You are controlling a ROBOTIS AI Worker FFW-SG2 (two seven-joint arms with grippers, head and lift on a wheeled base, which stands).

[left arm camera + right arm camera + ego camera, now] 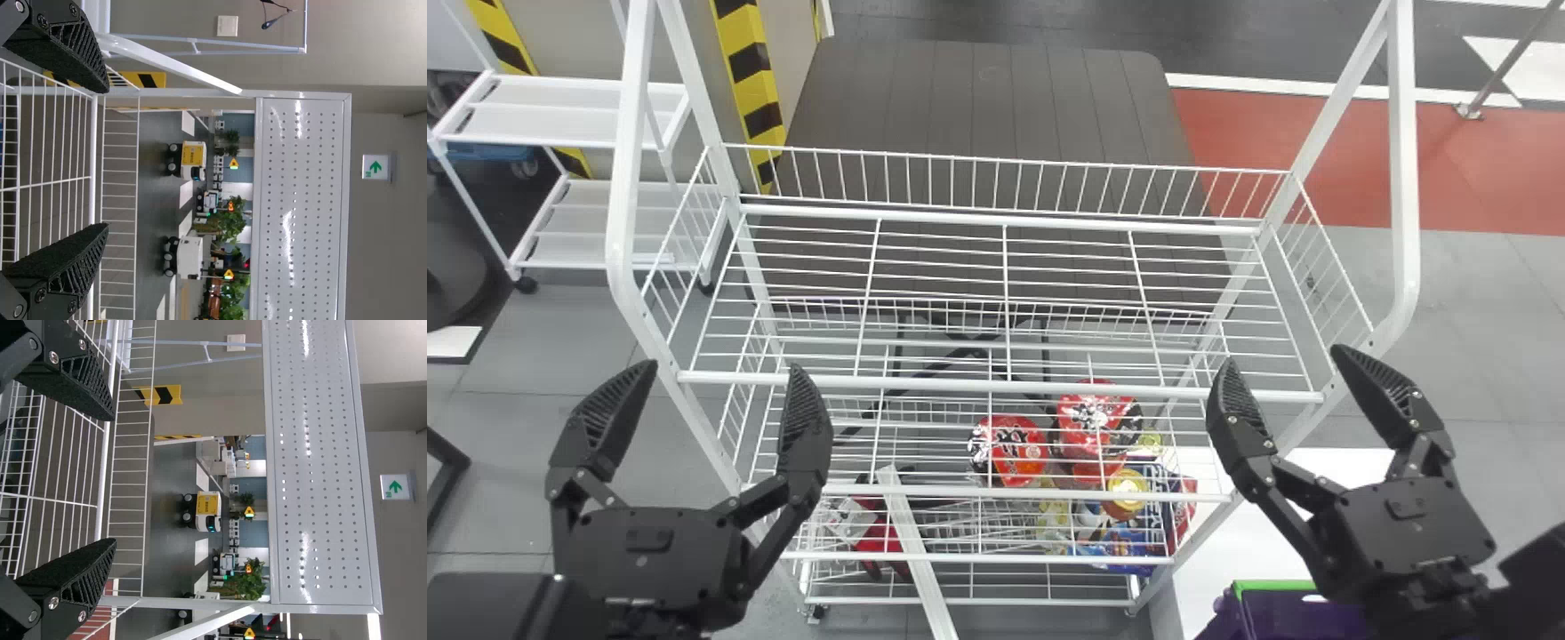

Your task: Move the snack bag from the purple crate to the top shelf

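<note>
The left hand (723,365) and right hand (1282,355) are both spread wide, gripping nothing, with the purple crate (1294,618) below the right hand, its snack bag impossible to make out, and the wire top shelf (996,387) stretching ahead between them.

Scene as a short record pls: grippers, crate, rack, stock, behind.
left_gripper: open, nothing between fingers, near side of rack
right_gripper: open, nothing between fingers, near side of rack
crate: purple crate, green edge, right of rack, partly behind right arm
rack: white wire rack, several tiers
stock: red packages, lower tier
behind: dark grey panelled surface
</note>
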